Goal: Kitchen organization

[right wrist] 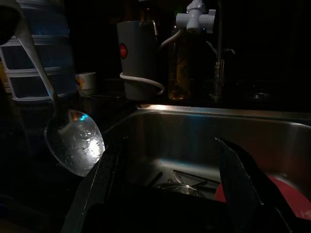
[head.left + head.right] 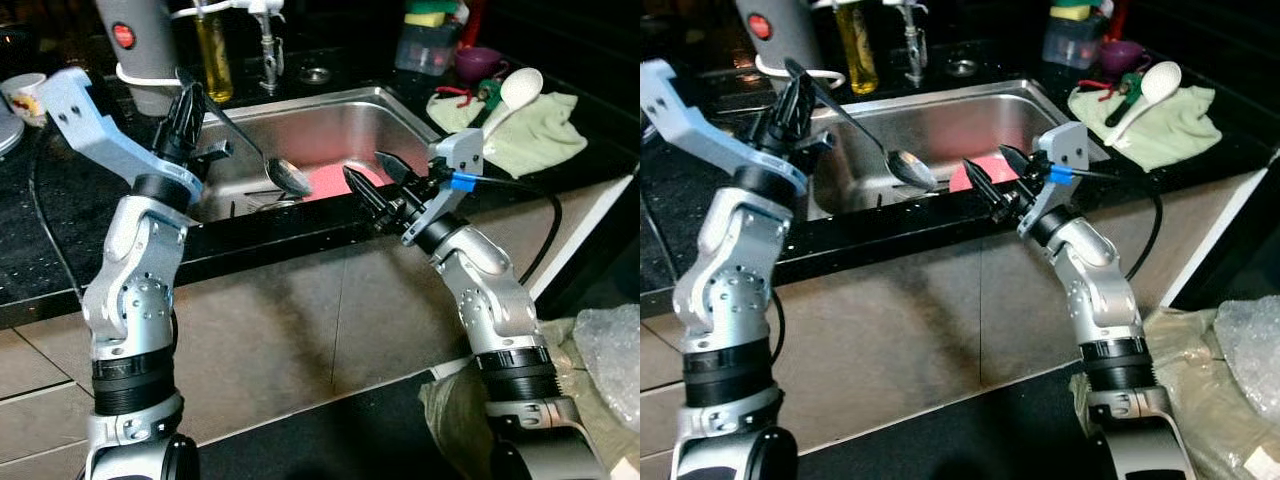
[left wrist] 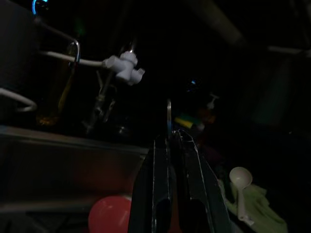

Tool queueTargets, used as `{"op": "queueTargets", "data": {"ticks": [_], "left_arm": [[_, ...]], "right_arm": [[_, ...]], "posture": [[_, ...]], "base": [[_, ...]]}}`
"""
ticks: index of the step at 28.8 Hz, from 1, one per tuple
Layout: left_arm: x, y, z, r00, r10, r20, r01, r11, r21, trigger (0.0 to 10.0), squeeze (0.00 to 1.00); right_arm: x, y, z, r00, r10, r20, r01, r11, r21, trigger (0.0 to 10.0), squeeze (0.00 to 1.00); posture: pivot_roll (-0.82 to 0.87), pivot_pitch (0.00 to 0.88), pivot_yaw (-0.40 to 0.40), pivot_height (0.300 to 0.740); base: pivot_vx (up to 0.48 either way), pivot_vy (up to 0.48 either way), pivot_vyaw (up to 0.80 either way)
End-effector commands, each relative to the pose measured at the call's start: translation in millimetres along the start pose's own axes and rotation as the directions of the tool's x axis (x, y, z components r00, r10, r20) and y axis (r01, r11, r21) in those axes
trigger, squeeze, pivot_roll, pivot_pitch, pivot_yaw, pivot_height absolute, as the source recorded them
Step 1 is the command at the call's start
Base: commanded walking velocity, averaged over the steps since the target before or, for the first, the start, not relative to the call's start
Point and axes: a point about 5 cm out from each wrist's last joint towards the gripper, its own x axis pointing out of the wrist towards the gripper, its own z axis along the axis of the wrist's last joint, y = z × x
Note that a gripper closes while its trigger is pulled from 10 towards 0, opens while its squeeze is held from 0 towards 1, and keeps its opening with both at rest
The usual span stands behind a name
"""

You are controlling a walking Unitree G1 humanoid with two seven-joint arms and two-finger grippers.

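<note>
Left eye view shows you, from the left, the left gripper [image 2: 186, 112] clamped on the handle of a long polished steel spoon [image 2: 288, 176], whose bowl hangs below and to that gripper's right, over the stainless steel sink [image 2: 400, 108]. I'd judge it light, stiff and slippery, so grip mid-handle. Beyond the bowl, your right gripper [image 2: 378, 177] gapes wide, empty. Under it the sink holds a round red plate [image 2: 335, 180] and loose cutlery [image 1: 187, 180].

The left pincer [image 2: 790, 100] grips a metal spoon [image 2: 908, 168] over the sink [image 2: 940, 125]; the right pincer [image 2: 992, 172] hangs open beside it.
</note>
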Motion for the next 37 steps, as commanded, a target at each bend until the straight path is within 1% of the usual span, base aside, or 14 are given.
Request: {"op": "queueTargets", "data": {"ticks": [1, 5, 12, 15, 18, 22, 24, 26, 28, 30, 33, 34, 35, 37], "left_arm": [[1.5, 7.2, 5, 1.0, 0.015, 0.012, -0.015, 1.0, 0.019, 10.0, 0.0], [5.6, 19.6, 13, 0.999, 0.044, 0.031, -0.046, 0.998, 0.054, 10.0, 0.0], [8.6, 20.8, 17, 0.999, 0.032, 0.039, -0.034, 0.997, 0.063, 10.0, 0.0], [9.6, 17.5, 14, 1.0, 0.014, 0.018, -0.016, 0.995, 0.096, 10.0, 0.0], [10.1, 23.4, 13, 0.999, 0.047, 0.026, -0.048, 0.997, 0.06, 10.0, 0.0], [11.3, 26.8, 15, 0.998, 0.052, 0.021, -0.053, 0.996, 0.075, 10.0, 0.0], [16.7, 35.9, 24, 0.997, 0.063, 0.037, -0.067, 0.99, 0.127, 10.0, 0.0], [18.5, 38.4, 28, 0.997, 0.067, 0.045, -0.073, 0.987, 0.147, 10.0, 0.0], [25.5, 46.7, 37, 0.995, 0.081, 0.066, -0.095, 0.963, 0.254, 10.0, 0.0], [33.5, 53.7, 45, 0.992, 0.091, 0.082, -0.115, 0.925, 0.363, 10.0, 0.0], [45.5, 62.2, 52, 0.991, 0.094, 0.094, -0.129, 0.849, 0.512, 10.0, 0.0], [48.4, 64.2, 53, 0.991, 0.095, 0.093, -0.131, 0.823, 0.552, 10.0, 0.0], [48.4, 64.2, 53, 0.991, 0.095, 0.093, -0.131, 0.823, 0.552, 10.0, 0.0], [52.7, 66.8, 54, 0.991, 0.095, 0.095, -0.133, 0.781, 0.61, 10.0, 0.0]], "right_arm": [[1.2, 0.8, 0, 1.0, -0.002, 0.005, 0.002, 1.0, -0.001, 10.0, 0.0], [-1.1, -2.3, 1, 1.0, -0.016, 0.006, 0.016, 1.0, -0.007, 10.0, 0.0], [-3.8, -4.1, 1, 1.0, -0.03, 0.006, 0.03, 0.999, -0.009, 10.0, 0.0], [-4.4, -4.2, 1, 0.999, -0.032, 0.006, 0.032, 0.999, -0.009, 10.0, 0.0], [-4.2, -3.9, 2, 1.0, -0.03, 0.006, 0.03, 0.999, -0.011, 10.0, 0.0], [-4.1, -3.8, 2, 1.0, -0.029, 0.006, 0.029, 1.0, -0.011, 10.0, 0.0], [-3.7, -2.5, 3, 1.0, -0.026, 0.008, 0.026, 1.0, -0.01, 10.0, 0.0], [-3.6, -2.0, 3, 1.0, -0.025, 0.008, 0.025, 1.0, -0.01, 10.0, 0.0], [-3.9, -1.1, 3, 1.0, -0.024, 0.007, 0.024, 1.0, -0.009, 10.0, 0.0], [-4.6, -0.4, 3, 1.0, -0.023, 0.007, 0.023, 1.0, -0.01, 10.0, 0.0], [-8.0, 1.8, 3, 1.0, -0.022, 0.004, 0.022, 1.0, -0.009, 10.0, 0.0], [-9.9, 3.0, 3, 1.0, -0.021, 0.002, 0.021, 1.0, -0.007, 10.0, 0.0], [-9.9, 3.0, 3, 1.0, -0.021, 0.002, 0.021, 1.0, -0.007, 10.0, 0.0], [-14.7, 6.3, 1, 1.0, -0.015, -0.007, 0.015, 1.0, -0.004, 10.0, 0.0]], "posture": [[-0.01, 0.0, 0.01, 0.74], [-0.02, 0.0, 0.018, 0.74], [-0.02, 0.0, 0.024, 0.74], [-0.02, 0.0, 0.025, 0.74], [-0.02, 0.0, 0.023, 0.74], [-0.02, 0.0, 0.021, 0.74], [-0.02, 0.0, 0.019, 0.74], [-0.02, 0.0, 0.019, 0.74], [-0.03, 0.0, 0.021, 0.74], [-0.03, 0.0, 0.025, 0.74], [-0.05, 0.0, 0.037, 0.74], [-0.06, 0.0, 0.04, 0.74], [-0.06, 0.0, 0.04, 0.74], [-0.07, 0.0, 0.043, 0.74]], "base": [[0.0, 0.0, 0.0], [0.0, 0.0, 0.0], [0.0, 0.0, 0.0], [0.0, -0.464, 0.0], [0.0, -0.16, 0.0], [0.0, 0.0, 0.0], [0.0, 0.0, 0.0], [0.0, 0.0, 0.0], [0.0, 0.0, 0.0], [0.0, 0.0, 0.0], [0.0, 0.0, 0.0], [0.0, 0.0, 0.0], [0.0, 0.0, 0.0], [0.0, 0.0, 0.0]]}}
